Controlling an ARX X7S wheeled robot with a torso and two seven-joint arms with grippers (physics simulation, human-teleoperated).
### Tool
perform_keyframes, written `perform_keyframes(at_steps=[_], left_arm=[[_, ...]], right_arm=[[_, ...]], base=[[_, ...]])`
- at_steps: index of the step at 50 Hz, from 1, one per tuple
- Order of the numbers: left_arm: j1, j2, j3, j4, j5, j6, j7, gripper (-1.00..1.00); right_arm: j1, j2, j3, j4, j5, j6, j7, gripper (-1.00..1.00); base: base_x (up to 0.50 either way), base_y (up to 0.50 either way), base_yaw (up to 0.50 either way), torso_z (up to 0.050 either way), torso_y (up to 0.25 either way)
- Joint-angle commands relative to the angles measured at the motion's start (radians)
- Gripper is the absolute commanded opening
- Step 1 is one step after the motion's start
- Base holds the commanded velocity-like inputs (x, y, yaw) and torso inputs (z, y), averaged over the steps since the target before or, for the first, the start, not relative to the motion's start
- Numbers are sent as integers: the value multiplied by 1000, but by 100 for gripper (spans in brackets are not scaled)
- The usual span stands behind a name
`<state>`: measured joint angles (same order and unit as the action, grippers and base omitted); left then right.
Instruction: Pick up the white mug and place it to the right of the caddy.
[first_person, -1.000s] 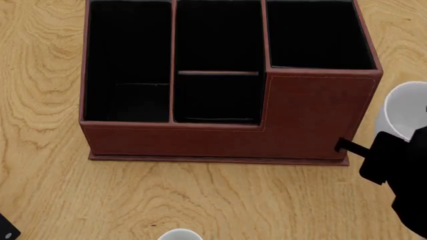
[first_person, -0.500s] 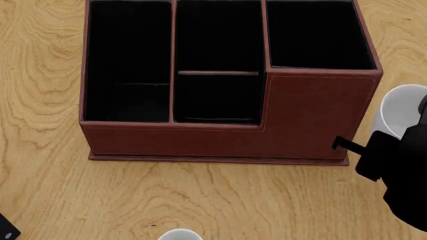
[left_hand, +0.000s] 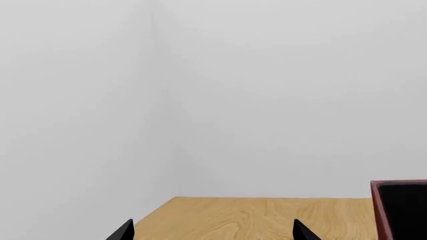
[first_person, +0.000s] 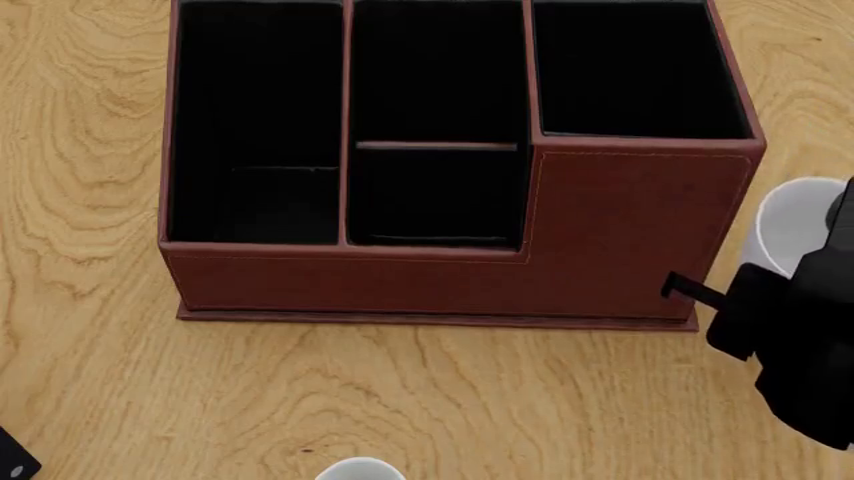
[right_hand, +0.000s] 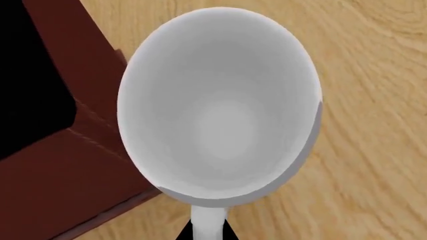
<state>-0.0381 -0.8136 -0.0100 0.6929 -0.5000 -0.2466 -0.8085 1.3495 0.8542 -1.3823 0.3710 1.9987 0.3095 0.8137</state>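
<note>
Since a second ago the right gripper (first_person: 801, 300) has carried the white mug (first_person: 795, 225) lower beside the caddy (first_person: 614, 230), near the table's (first_person: 80, 300) right edge. Its wrist view shows fingers pinching the handle; the left gripper (left_hand: 212, 234) waits spread

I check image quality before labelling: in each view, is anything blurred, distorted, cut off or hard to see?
Head view: sharp; the reddish-brown leather-look caddy has flat black compartments without detail, and the right hand hides part of the plain white glossy mug. Right wrist view: the mug fills the picture, its rim stretched to an oval. Left wrist view: mostly blank grey wall.
</note>
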Motion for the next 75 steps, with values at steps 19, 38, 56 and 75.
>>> perform_keyframes(at_steps=[19, 38, 56, 75], left_arm=[[-18, 11, 19, -14, 8, -1, 10, 100], [-16, 11, 14, -13, 9, -3, 9, 100], [-18, 17, 21, -18, 14, -5, 11, 100], [-18, 15, 16, -6, 9, -13, 6, 100]], right_arm=[[-16, -56, 5, 122, -39, 16, -55, -100], [-23, -100, -4, 199, -45, 28, -86, -100], [-31, -118, -9, 239, -53, 31, -102, -100], [-41, -128, -10, 260, -58, 29, -107, -100]], base=[[0, 0, 0, 0, 1], [0, 0, 0, 0, 1], [0, 0, 0, 0, 1], [1, 0, 0, 0, 0]])
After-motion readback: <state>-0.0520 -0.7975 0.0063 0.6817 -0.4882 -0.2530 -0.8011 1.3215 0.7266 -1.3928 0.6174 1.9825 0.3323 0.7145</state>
